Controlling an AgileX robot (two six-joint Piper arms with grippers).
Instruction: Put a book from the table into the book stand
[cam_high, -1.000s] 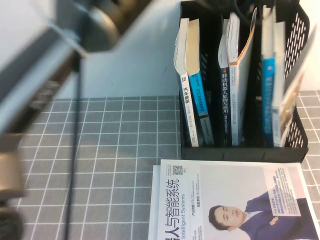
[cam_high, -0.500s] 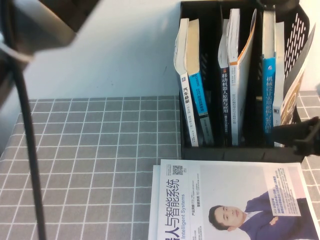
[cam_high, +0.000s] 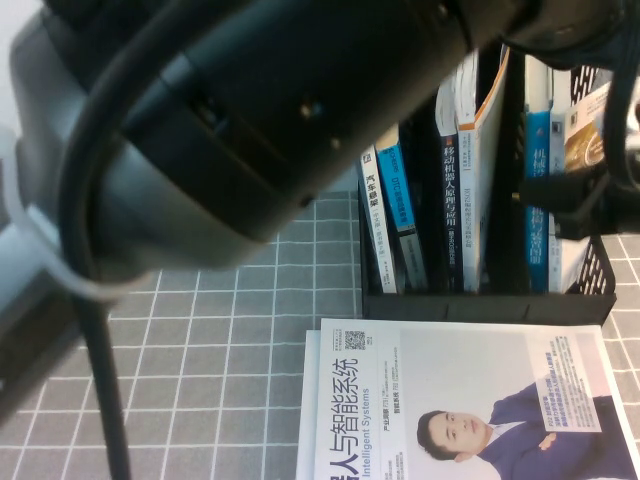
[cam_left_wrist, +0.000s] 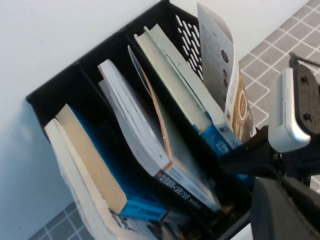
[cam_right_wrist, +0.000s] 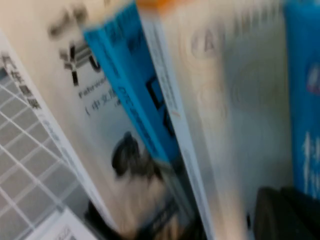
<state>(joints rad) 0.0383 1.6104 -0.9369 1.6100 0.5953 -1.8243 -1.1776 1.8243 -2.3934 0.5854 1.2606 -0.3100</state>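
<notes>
The black book stand (cam_high: 500, 300) stands at the back right of the grid-cloth table (cam_high: 250, 330), with several books upright in its slots. The thin white book with the gold tech picture (cam_high: 588, 135) stands at the stand's rightmost side, next to a blue-spined book (cam_high: 537, 160). It also shows in the left wrist view (cam_left_wrist: 220, 75), leaning outward by the perforated wall. My right gripper (cam_high: 560, 195) hangs in front of that slot at mid-height, close to the book. My left gripper (cam_left_wrist: 282, 210) hovers above the stand's front; its arm (cam_high: 250, 120) fills the high view's upper left.
A white book showing a man in a blue suit (cam_high: 470, 400) lies flat on the table in front of the stand. The right arm's white wrist camera (cam_left_wrist: 289, 110) is close to my left gripper. A black cable (cam_high: 100, 400) hangs at the left.
My left arm has swung across the high view and now blocks its upper left. My right gripper has risen from the stand's lower right corner to mid-height at the rightmost slot.
</notes>
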